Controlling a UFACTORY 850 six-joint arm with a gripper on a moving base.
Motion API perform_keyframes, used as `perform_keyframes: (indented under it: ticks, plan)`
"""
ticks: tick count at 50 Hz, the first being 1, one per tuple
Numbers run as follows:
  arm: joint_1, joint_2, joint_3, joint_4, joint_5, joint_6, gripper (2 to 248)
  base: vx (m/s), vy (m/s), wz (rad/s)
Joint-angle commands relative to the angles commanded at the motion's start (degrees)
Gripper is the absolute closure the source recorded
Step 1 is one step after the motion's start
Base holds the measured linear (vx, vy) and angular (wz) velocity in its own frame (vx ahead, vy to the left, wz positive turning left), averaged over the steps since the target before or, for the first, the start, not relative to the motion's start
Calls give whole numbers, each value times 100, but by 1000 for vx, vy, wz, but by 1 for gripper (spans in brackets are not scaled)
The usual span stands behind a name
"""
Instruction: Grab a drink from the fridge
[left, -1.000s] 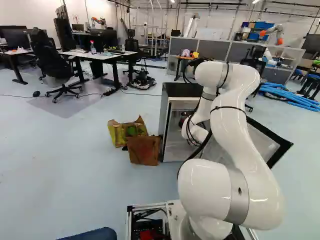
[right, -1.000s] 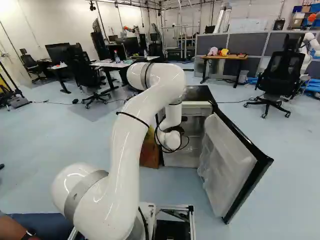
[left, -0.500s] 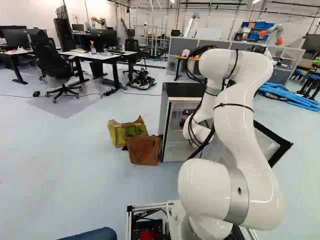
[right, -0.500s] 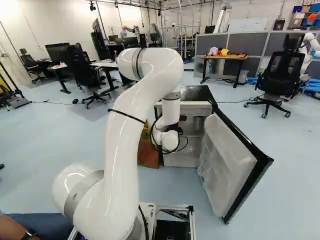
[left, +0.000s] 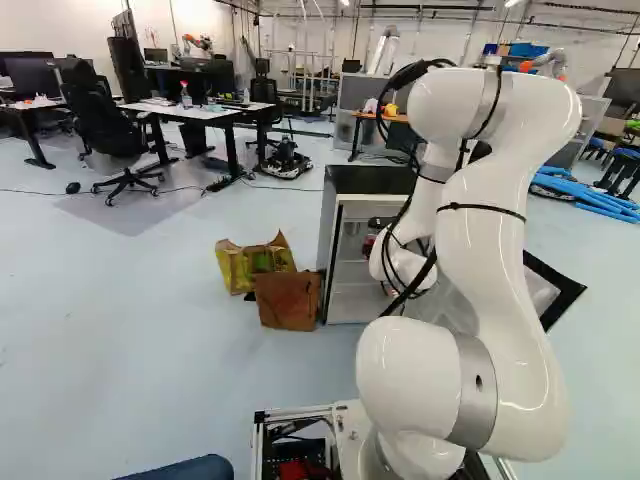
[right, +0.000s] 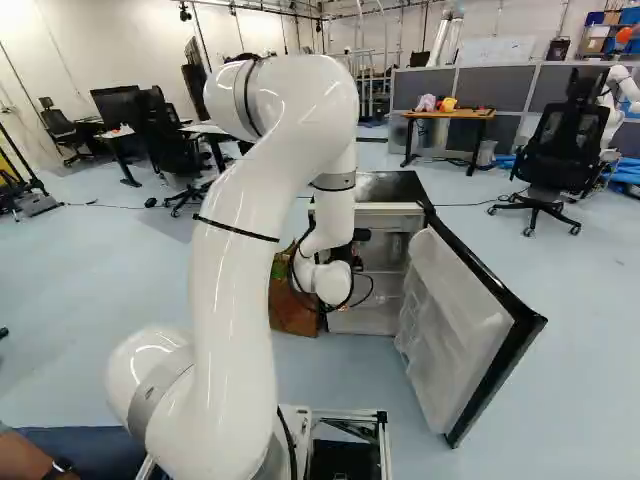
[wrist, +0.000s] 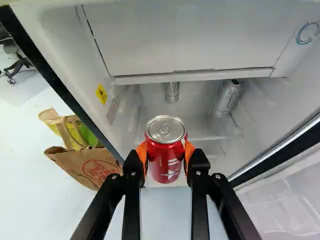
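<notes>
Pincer (left: 371, 243) parted can-wide, 2 pads (wrist: 142, 153) gripping 1 red can (wrist: 165, 159)

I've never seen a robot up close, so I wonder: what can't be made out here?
- Wrist view: the far side of the red can, turned away.
- Wrist view: the top of the middle silver can, behind a ledge.
- Wrist view: small print on the right-hand silver can, too small.
- Left base view: much of the fridge door, behind the arm.

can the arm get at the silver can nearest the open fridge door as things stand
Probably not: its gripper is shut on the red can, though the open door leaves the silver can exposed.
</notes>
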Motion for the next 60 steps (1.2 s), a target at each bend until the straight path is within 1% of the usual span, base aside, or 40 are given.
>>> perform_keyframes:
  ticks: [15, 30, 41, 60]
  plan:
    - [-95, 515, 491, 0, 0, 0, 156, 0, 0, 0]
    - [-162, 962, 843, 0, 0, 0, 156, 0, 0, 0]
    - [-189, 1249, 1022, 0, 0, 0, 156, 0, 0, 0]
    - [-189, 1643, 1169, 0, 0, 0, 156, 0, 0, 0]
